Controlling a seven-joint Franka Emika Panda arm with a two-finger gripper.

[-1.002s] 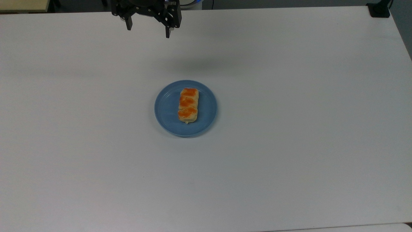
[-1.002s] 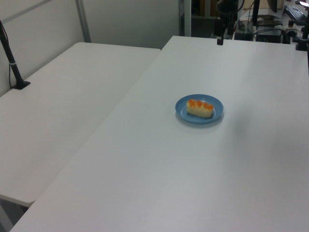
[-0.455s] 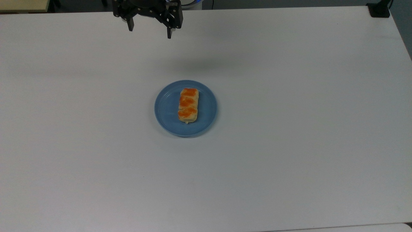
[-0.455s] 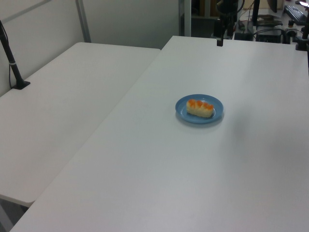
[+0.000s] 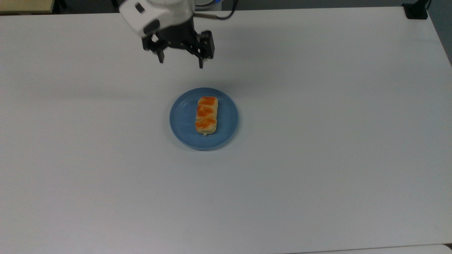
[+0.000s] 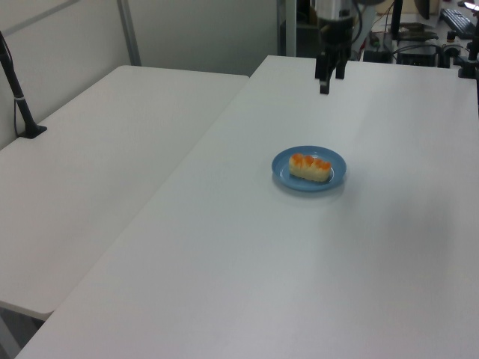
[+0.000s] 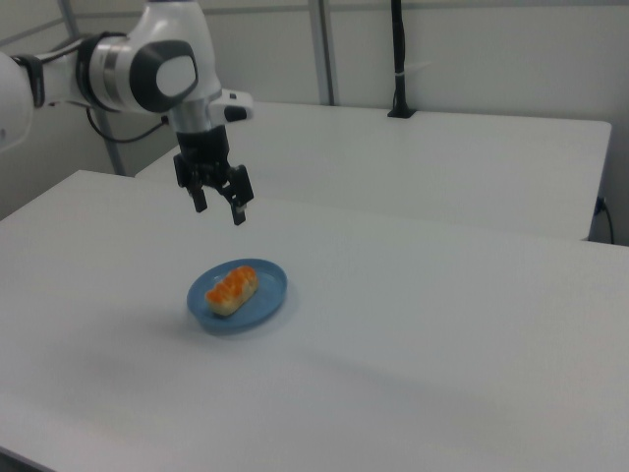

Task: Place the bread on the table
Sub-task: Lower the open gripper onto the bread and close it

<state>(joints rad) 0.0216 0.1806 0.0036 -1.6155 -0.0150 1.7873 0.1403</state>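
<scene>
The bread, a pale-yellow loaf with three orange-glazed bumps, lies on a round blue plate in the middle of the white table. My gripper hangs in the air above the table, beyond the plate toward the top view's upper left. It is open, fingers pointing down, with nothing between them. It is well apart from the bread.
A second white table adjoins on the left view's left. A black post stands on it. Desk clutter sits behind the table's far edge.
The arm has swung out from the table's far edge toward the plate, bringing the open gripper closer to the bread and lower. The bread and plate have stayed put.
</scene>
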